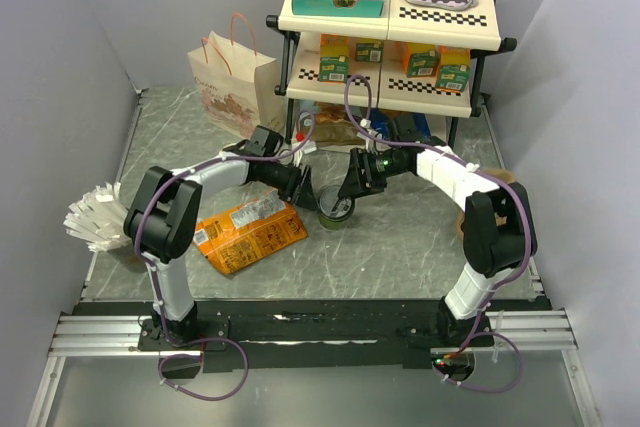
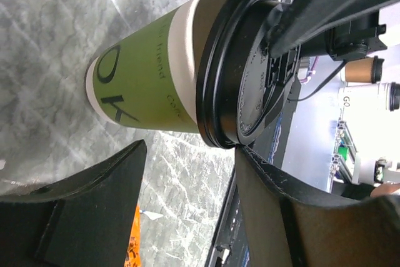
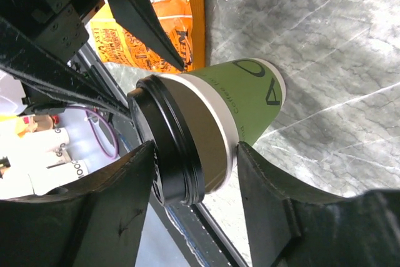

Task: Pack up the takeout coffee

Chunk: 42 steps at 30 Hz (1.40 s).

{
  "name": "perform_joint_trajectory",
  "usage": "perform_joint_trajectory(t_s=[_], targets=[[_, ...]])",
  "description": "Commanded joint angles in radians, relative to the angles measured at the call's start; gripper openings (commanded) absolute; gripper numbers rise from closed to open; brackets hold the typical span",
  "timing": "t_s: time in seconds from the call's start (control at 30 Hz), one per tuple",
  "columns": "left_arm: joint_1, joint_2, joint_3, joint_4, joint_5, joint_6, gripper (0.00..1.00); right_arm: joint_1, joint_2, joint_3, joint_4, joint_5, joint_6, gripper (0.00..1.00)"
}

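Two hands at takeout coffee (image 1: 335,212), lid-fitting step: left hand (image 2: 190,148) parted; right hand (image 3: 195,149) straddling, grip unclear. Next: lift toward paper bag (image 1: 235,82).

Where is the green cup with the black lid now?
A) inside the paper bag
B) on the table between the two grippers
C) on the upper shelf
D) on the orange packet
B: the top view shows the cup standing on the table, the left gripper and the right gripper on either side of it.
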Motion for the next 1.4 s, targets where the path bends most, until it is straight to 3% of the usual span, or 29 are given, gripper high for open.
perform_joint_trajectory(t_s=[0.0,0.47,1.07,1.37], targets=[[0.017,0.011,0.031,-0.002,-0.001,0.027,0.64,0.016,0.025,0.034,-0.025,-0.011,0.017,0.63],[0.022,0.032,0.088,-0.071,0.025,0.050,0.64,0.017,0.042,0.065,-0.038,0.002,0.022,0.61],[0.035,0.046,0.149,-0.263,0.057,0.234,0.66,0.017,0.050,0.071,-0.041,-0.004,0.025,0.61],[0.014,0.077,0.163,-0.205,-0.004,0.193,0.66,0.017,0.042,0.053,-0.026,-0.011,0.034,0.66]])
